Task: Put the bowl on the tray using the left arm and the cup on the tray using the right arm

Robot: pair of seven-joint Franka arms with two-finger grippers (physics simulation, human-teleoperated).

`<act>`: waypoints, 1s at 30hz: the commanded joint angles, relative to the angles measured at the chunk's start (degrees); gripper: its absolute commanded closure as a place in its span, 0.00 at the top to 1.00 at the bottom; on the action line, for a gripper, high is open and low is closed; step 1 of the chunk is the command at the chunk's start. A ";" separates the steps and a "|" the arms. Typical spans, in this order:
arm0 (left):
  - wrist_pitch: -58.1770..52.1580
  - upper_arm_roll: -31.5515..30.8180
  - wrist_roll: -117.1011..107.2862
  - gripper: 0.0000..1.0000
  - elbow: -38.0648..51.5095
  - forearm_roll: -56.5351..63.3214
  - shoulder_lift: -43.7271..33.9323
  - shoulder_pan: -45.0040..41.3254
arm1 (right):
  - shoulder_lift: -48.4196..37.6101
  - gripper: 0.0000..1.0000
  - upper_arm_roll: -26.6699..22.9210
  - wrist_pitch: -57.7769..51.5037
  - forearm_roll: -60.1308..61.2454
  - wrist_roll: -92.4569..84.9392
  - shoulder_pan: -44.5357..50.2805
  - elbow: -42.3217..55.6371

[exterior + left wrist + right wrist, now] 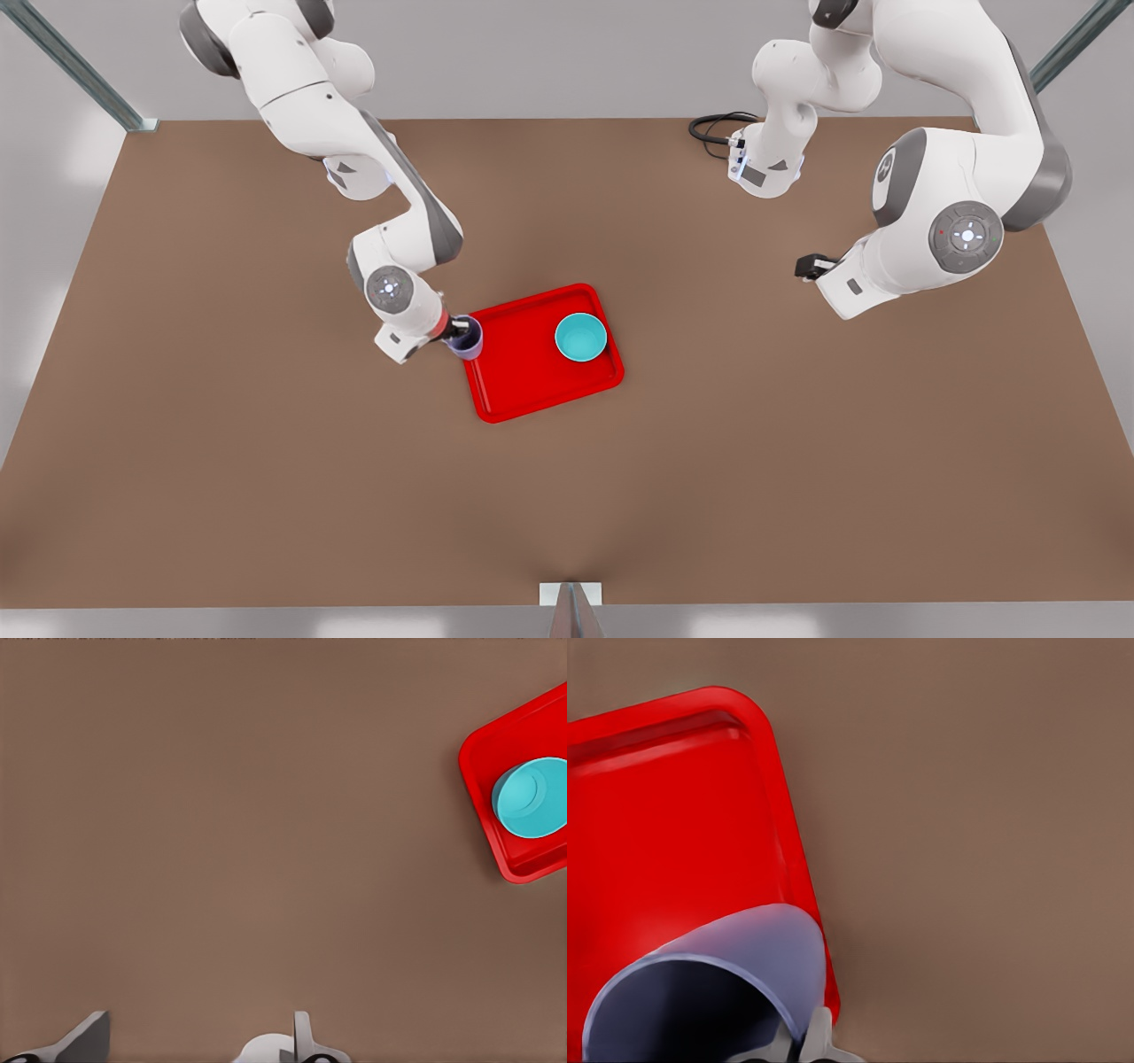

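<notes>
While one bowl (581,338) sits on one tray (532,390), right gripper (460,331) pinches one cup (467,341); left gripper (199,1041) spread.

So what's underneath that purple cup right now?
The red tray, near its edge. The right end effector holds the cup by its rim; whether the cup's base touches the tray is hidden. The bowl sits on the tray.
</notes>
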 commanded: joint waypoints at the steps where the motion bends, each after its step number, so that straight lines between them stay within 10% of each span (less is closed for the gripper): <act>1: 0.00 0.00 0.00 1.00 0.00 -0.03 0.00 0.03 | 0.74 0.21 0.21 -0.07 -0.37 0.21 -0.06 0.68; 10: 0.00 0.00 -0.09 1.00 0.00 -0.03 0.00 -0.06 | 12.26 0.21 3.38 0.02 -0.54 0.47 3.10 13.52; 15: 0.00 0.00 -0.09 1.00 0.09 -0.03 0.00 0.03 | 12.70 0.65 3.38 -0.33 -0.80 0.47 3.63 12.02; 16: 0.00 0.00 -0.17 1.00 0.09 -0.03 0.00 0.03 | 12.79 0.93 3.29 0.02 -0.80 0.56 4.16 12.11; 17: -0.09 0.00 -0.09 1.00 0.00 -0.03 0.00 0.03 | 12.79 0.98 3.29 0.11 -0.80 0.56 4.16 12.11; 25: 0.00 0.00 -0.09 1.00 0.09 -0.03 0.08 -0.06 | 9.19 1.00 2.68 -1.12 -0.63 0.47 2.76 12.72; 30: -0.09 -0.17 -0.35 1.00 1.41 -0.29 0.35 -0.06 | -3.90 1.00 2.24 -24.66 -5.02 -5.06 -20.18 29.42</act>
